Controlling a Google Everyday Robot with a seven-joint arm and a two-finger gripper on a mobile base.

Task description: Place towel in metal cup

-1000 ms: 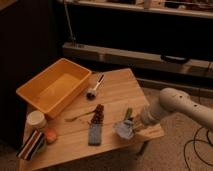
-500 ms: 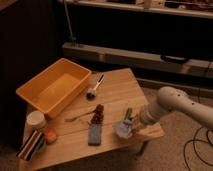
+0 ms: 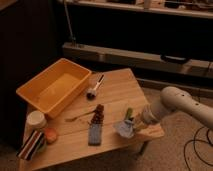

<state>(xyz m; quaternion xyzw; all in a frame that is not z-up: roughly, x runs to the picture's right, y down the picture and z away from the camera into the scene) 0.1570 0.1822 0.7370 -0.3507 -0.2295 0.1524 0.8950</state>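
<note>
A crumpled pale blue-grey towel sits near the table's front right edge. My gripper is right at it, touching its upper right side, with the white arm reaching in from the right. A green piece sticks up just behind the towel. I cannot make out a metal cup; if it is there, the towel and gripper hide it.
On the wooden table stand a yellow bin at back left, a brush, a fork, a brown object, a blue-grey sponge, a white container, an orange fruit and a striped packet.
The arm has stayed in place. The towel stays at about the same spot near the front right edge.
</note>
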